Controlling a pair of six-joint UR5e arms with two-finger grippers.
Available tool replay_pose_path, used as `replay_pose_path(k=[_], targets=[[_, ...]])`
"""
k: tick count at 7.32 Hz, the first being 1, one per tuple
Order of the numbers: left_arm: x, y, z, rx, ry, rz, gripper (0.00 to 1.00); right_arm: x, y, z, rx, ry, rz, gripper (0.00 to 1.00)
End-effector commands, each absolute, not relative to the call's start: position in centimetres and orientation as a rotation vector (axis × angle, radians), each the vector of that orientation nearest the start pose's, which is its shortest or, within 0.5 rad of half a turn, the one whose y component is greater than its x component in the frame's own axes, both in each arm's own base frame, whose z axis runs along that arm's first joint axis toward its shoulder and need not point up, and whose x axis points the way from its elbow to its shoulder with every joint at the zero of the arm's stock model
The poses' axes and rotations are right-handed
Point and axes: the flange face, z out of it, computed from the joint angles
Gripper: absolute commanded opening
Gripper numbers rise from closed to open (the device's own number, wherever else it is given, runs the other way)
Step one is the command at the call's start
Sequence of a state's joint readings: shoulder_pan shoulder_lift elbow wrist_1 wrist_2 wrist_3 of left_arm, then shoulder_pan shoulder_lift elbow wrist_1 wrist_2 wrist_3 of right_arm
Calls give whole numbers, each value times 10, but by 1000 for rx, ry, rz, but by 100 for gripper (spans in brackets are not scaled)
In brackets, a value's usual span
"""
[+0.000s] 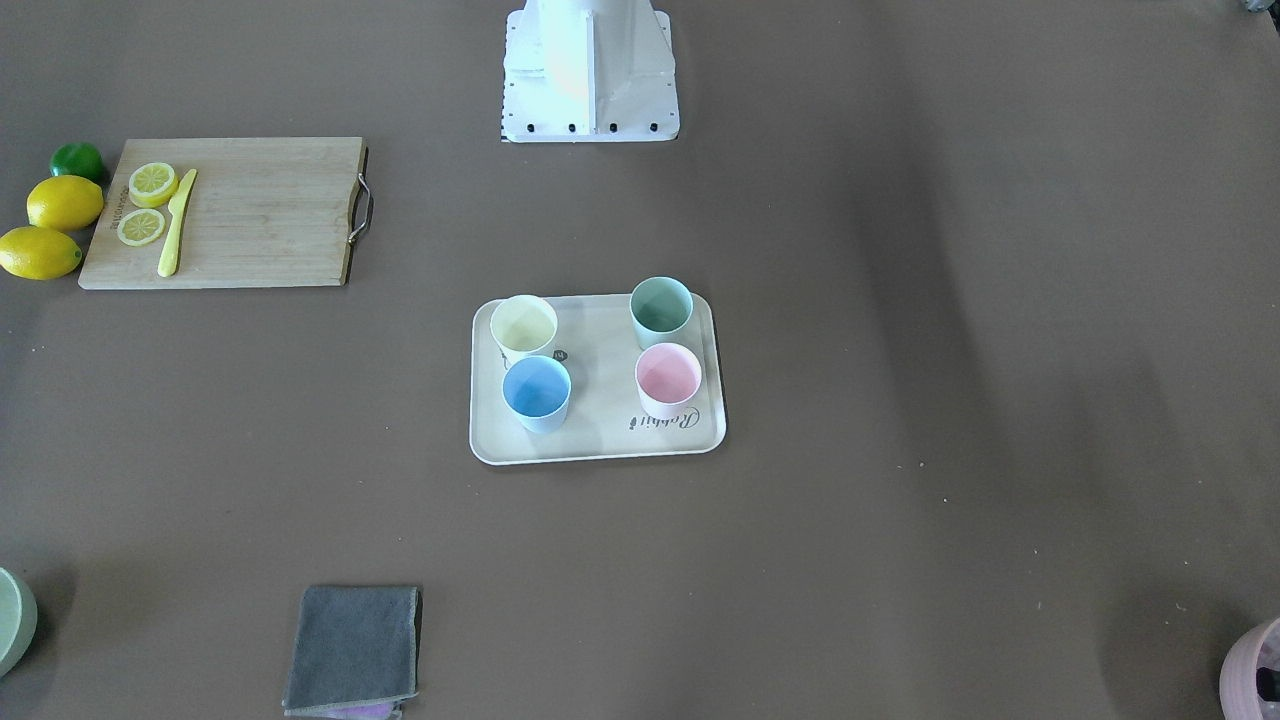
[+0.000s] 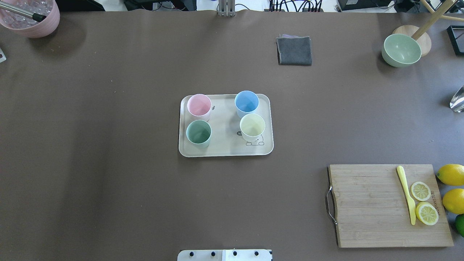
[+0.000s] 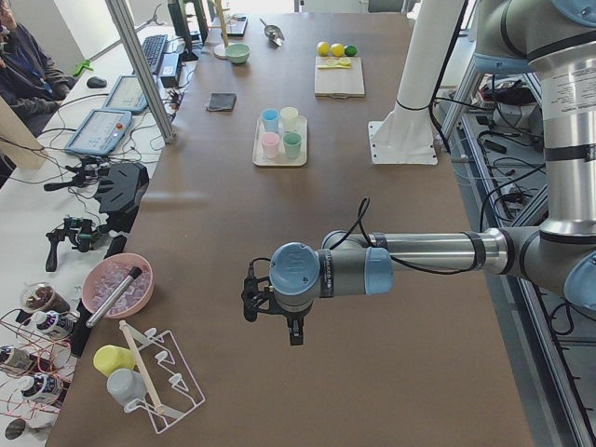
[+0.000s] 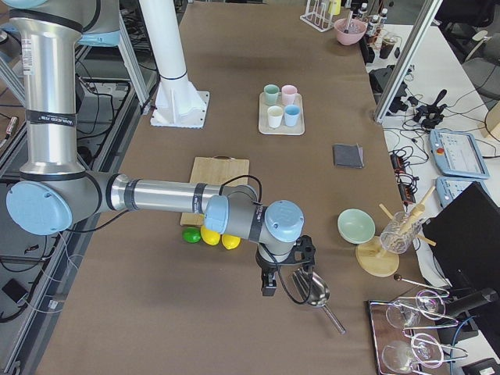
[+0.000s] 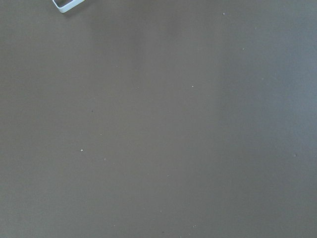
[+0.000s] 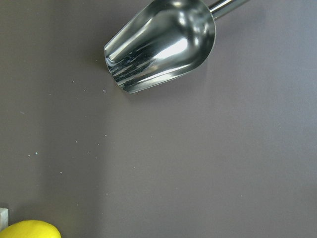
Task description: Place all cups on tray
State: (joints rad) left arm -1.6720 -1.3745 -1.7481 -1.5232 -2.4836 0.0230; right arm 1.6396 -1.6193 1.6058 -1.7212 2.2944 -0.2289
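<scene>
The cream tray (image 2: 224,151) with the "Rabbit" script lies at the table's middle. Several cups stand upright on it: pink (image 2: 199,106), blue (image 2: 247,102), green (image 2: 198,132) and pale yellow (image 2: 252,127). My left gripper (image 3: 273,321) shows only in the exterior left view. It hangs over bare table far from the tray, and I cannot tell if it is open or shut. My right gripper (image 4: 269,283) shows only in the exterior right view, far from the tray beside a metal scoop (image 4: 312,293). I cannot tell its state either.
A bamboo cutting board (image 2: 369,206) holds a yellow knife (image 2: 406,194) and lemon slices, with whole lemons (image 2: 451,174) beside it. A grey cloth (image 2: 294,50), a green bowl (image 2: 401,50) and a pink bowl (image 2: 30,18) stand along the edge opposite the robot base. The robot base (image 1: 590,70) stands behind the tray.
</scene>
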Motion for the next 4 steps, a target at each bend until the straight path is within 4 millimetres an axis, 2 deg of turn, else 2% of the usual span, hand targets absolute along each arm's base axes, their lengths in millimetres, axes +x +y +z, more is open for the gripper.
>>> replay_pose_path(k=[1,4], targets=[[-95,-397,653,-3,915,-102,99,97,-442,677,-39,-737,-99,100],[-96,-397,653,-2,913,-104,99,97,-439,676,-38,-737,-100,100]])
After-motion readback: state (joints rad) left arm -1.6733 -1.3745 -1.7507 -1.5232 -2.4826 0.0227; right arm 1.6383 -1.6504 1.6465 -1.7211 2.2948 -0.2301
